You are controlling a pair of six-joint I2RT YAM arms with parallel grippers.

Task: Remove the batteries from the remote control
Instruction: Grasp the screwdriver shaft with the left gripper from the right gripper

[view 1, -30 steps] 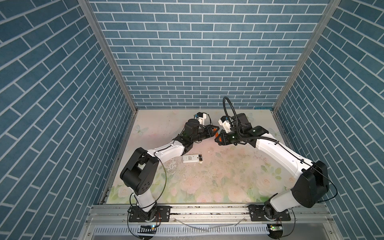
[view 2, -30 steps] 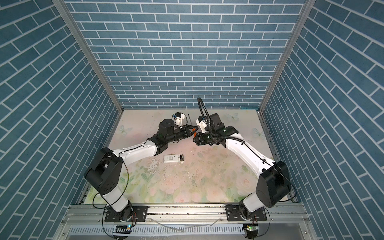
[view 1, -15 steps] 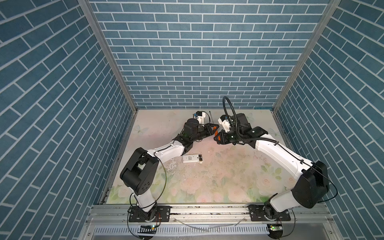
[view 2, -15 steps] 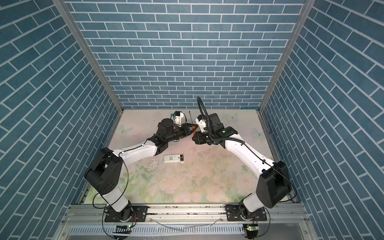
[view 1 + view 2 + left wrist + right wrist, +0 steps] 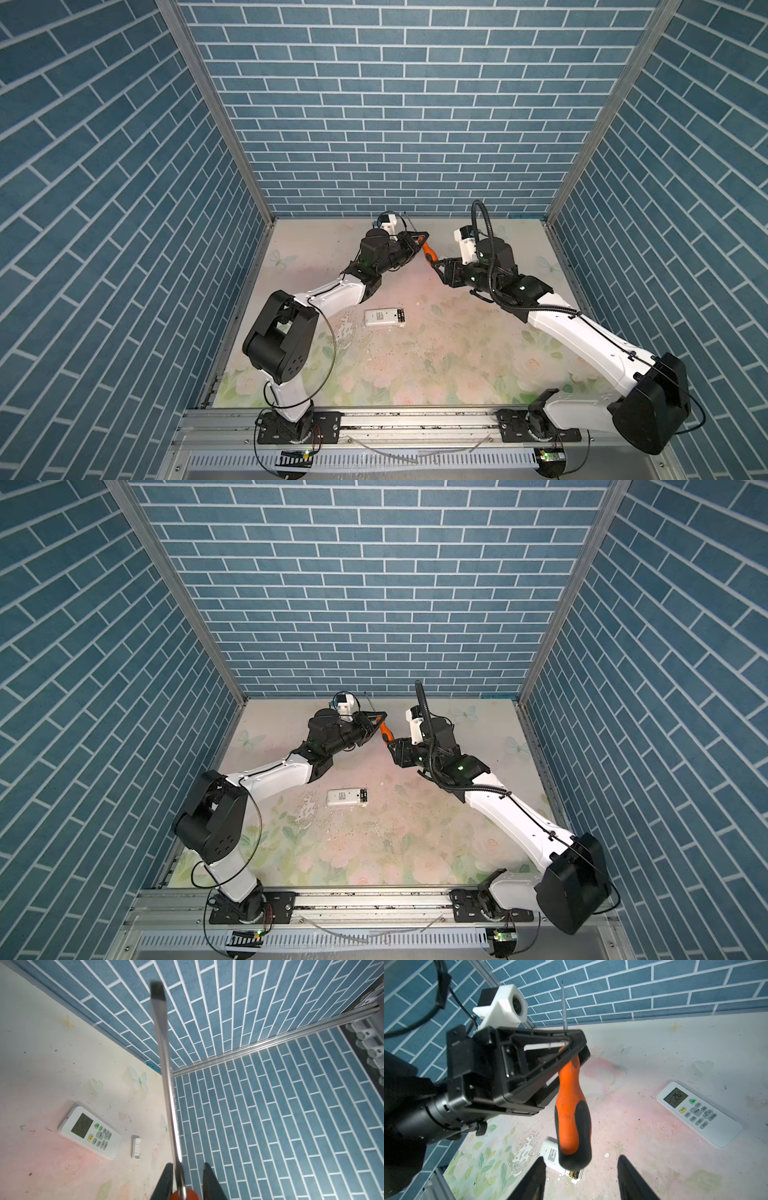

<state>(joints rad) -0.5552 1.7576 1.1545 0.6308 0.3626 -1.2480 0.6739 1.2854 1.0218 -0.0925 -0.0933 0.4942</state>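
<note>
— Top views first: what lies where from my jaws?
— In both top views I see the batteries [image 5: 400, 315] in the open bay of the face-down remote [image 5: 380, 316], at its end toward the right arm. It lies on the mat [image 5: 457, 353], well apart from both grippers, toward the arms' bases. Its long axis runs across the view. My right gripper [image 5: 437, 266] looks slightly nearer.
— Left wrist?
— My left gripper [image 5: 186, 1178] pinches the screwdriver [image 5: 166, 1064]. I see only a face-up remote [image 5: 89, 1132] and a loose cover [image 5: 136, 1147], no cells.
— Right wrist?
— Jaws spread, handle butt between them; contact unclear. The handle hides most of the bay.
</note>
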